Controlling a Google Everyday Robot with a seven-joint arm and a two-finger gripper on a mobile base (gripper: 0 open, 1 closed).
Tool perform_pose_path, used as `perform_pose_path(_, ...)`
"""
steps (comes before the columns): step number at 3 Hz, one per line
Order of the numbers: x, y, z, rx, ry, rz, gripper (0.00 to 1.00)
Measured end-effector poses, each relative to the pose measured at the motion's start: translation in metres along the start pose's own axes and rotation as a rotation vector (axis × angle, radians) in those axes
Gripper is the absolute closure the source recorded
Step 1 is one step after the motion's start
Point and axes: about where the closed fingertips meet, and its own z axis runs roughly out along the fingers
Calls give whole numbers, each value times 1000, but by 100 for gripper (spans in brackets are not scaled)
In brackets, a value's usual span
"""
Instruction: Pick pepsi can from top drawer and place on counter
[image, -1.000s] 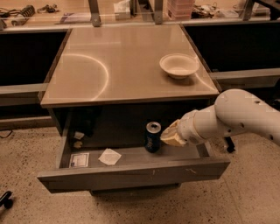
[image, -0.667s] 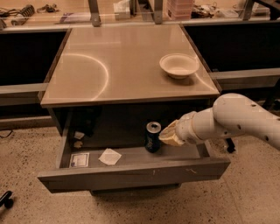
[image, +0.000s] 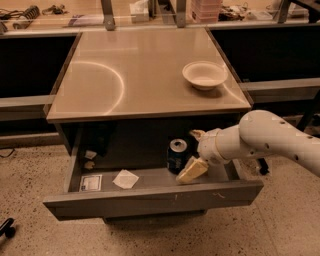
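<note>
Observed speckled floor under tan counter (image: 140, 75), white bowl (image: 204, 75) at its right rear. Found top drawer (image: 150, 200) pulled open, paper scrap (image: 125, 179) on its floor. Located pepsi can (image: 176, 155) upright on drawer floor, right of centre. Noted gripper (image: 188, 155) inside drawer just right of can, fingers spread apart, nothing clamped.

1. Counter (image: 125, 75) is seen glossy and smooth, with light mirrored.
2. Can (image: 177, 156) is shown with a shiny metal top.
3. Gripper (image: 193, 152), beside the can in matt grey drawer (image: 150, 200), is pictured with dull yellowish fingers (image: 192, 170).
4. Floor (image: 280, 220) is seen speckled.
</note>
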Motion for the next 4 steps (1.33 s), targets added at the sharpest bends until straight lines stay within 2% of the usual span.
perform_pose_path(1, 0, -1, 10, -8, -11, -7, 4)
perform_pose_path(3, -4, -5, 33, -9, -77, -9, 6)
perform_pose_path(4, -3, -8, 56, -22, -113, -11, 25)
